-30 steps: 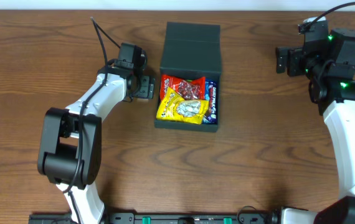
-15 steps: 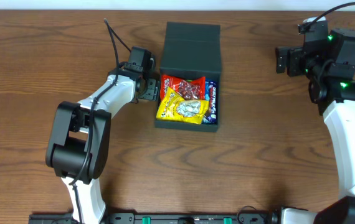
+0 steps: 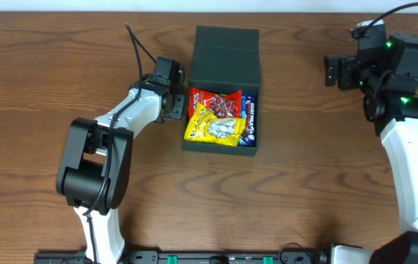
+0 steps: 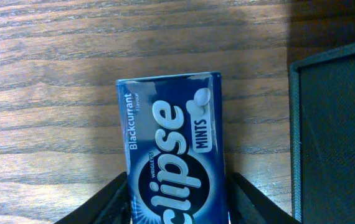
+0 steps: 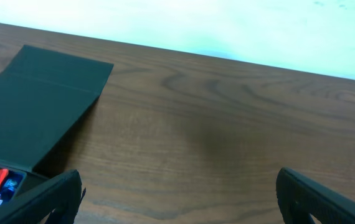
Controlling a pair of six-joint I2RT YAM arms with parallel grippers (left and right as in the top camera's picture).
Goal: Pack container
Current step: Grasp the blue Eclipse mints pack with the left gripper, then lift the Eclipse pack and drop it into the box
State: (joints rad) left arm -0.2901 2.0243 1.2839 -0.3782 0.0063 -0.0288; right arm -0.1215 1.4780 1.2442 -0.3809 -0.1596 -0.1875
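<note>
I have my left gripper (image 4: 177, 196) clamped on the mints (image 4: 172, 137), with the open container (image 4: 336, 137) just to its right on the bench (image 3: 304, 191). My right gripper (image 5: 177, 186) is spread wide, and the container is well off to its left.

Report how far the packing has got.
Done: the container stands with its lid open, and a red packet, a yellow packet and a blue packet sit inside. In hand: the left gripper is clamped on a blue Eclipse mints box just outside the left wall. Left: get the mints in and, probably, shut the lid. The right gripper hangs open and empty at the far right.
</note>
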